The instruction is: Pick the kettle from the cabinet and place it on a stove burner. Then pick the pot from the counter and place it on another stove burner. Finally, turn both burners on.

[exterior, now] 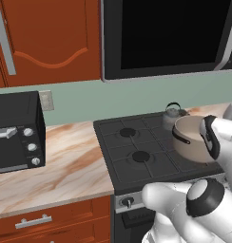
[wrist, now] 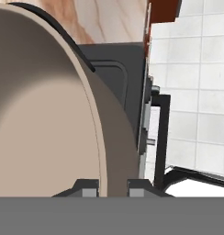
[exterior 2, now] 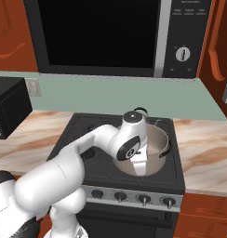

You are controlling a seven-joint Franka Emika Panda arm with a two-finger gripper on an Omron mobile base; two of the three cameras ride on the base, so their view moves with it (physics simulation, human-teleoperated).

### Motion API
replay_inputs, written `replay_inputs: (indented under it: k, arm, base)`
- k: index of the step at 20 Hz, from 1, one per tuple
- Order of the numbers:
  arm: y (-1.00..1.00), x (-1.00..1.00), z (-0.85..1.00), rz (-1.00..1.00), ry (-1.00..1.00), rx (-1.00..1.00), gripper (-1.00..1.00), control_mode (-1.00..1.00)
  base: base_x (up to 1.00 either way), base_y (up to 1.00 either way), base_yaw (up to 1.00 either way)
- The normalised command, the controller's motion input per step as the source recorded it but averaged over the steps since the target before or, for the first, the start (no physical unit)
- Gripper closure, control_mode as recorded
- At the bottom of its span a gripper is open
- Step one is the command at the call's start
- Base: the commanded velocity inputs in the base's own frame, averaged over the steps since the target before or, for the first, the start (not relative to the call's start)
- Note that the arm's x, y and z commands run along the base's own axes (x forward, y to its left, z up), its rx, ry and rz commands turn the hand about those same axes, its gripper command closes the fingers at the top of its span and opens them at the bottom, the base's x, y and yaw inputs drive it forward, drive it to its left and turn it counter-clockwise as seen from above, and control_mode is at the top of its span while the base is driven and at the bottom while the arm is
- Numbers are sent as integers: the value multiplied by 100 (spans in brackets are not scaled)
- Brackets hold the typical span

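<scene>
The wide grey-beige pot (exterior: 193, 138) (exterior 2: 156, 143) hangs or sits over the front right part of the black cooktop (exterior: 119, 150) (exterior 2: 76, 132); I cannot tell whether it rests on the grate. My gripper (exterior 2: 140, 170) (wrist: 113, 188) is shut on the pot's near rim (wrist: 98, 151), one finger inside and one outside. The small grey kettle (exterior: 173, 113) stands on the back right burner, just behind the pot; its black handle (exterior 2: 141, 110) peeks over my wrist. Two left burners (exterior: 128, 132) (exterior: 140, 156) are bare.
Knobs (exterior 2: 144, 199) (exterior: 128, 201) line the stove's silver front. A microwave (exterior: 165, 38) (exterior 2: 110, 37) hangs low above the cooktop. A black toaster oven (exterior: 15, 133) stands on the marble counter (exterior: 70, 166) (exterior 2: 203, 153) at left. Reddish wall cabinets (exterior: 46, 42) (exterior 2: 217, 56) flank the microwave.
</scene>
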Motion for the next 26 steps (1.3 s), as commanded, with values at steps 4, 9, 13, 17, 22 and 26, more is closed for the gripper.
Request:
replay_inputs:
  k: [4, 9, 13, 17, 22, 26]
  arm:
    - [-12, 11, -9, 0, 0, 0, 100, -100]
    - [-8, 15, -9, 0, 0, 0, 100, -100]
    - [-1, 18, -8, 0, 0, 0, 100, -100]
    - [0, 15, -1, 0, 0, 0, 100, -100]
    - [-1, 12, 0, 0, 0, 0, 100, -100]
    - [-2, 6, -1, 0, 0, 0, 100, -100]
  base:
    - [0, 0, 0]
    - [0, 0, 0]
    - [0, 0, 0]
    - [0, 0, 0]
    - [0, 0, 0]
    - [0, 0, 0]
